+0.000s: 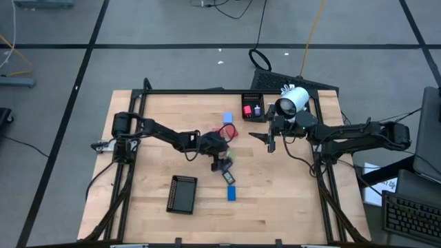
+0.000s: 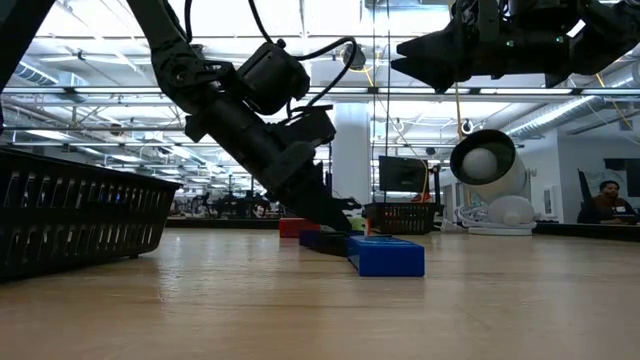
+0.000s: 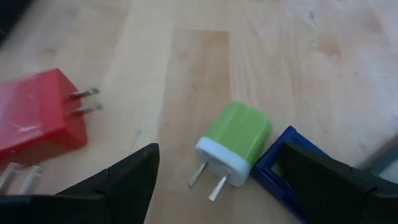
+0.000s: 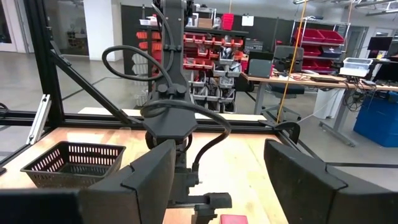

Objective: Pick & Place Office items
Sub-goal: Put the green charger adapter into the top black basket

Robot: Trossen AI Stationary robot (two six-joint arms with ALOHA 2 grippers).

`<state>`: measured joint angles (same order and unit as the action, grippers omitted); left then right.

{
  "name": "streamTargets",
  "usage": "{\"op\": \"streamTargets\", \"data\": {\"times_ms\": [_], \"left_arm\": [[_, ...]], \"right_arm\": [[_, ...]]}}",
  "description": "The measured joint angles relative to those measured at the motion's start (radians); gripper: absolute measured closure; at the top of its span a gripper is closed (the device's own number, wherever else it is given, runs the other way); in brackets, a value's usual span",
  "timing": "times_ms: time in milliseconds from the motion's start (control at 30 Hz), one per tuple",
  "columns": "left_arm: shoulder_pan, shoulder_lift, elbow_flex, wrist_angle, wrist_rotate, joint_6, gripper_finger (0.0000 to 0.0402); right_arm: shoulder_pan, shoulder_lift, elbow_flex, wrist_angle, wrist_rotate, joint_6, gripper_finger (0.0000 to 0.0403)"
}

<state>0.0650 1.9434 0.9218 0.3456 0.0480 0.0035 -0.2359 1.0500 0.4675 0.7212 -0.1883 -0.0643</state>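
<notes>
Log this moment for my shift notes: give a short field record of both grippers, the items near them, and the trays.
left gripper: open, low over the table centre, straddling the green plug
green plug: lying on its side, prongs toward the gripper, not gripped
red plug: beside it
blue flat piece: against the green plug
right gripper: raised, empty, near the far tray
far tray: holds items
near tray: nothing visible inside
</notes>
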Motion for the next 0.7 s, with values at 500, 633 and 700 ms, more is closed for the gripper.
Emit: {"op": "streamTargets", "data": {"times_ms": [500, 633, 700], "left_arm": [[0.001, 0.000, 0.000, 0.075, -0.141, 0.044, 0.0064], [0.001, 0.000, 0.000, 0.120, -0.141, 0.039, 0.0064], [0.001, 0.000, 0.000, 0.124, -0.155, 0.041, 0.0064]], "right_arm": [[0.000, 0.000, 0.000, 0.000, 0.000, 0.000, 0.0165], [0.000, 0.000, 0.000, 0.000, 0.000, 0.000, 0.0165], [0.000, 0.000, 0.000, 0.000, 0.000, 0.000, 0.0165]]}}
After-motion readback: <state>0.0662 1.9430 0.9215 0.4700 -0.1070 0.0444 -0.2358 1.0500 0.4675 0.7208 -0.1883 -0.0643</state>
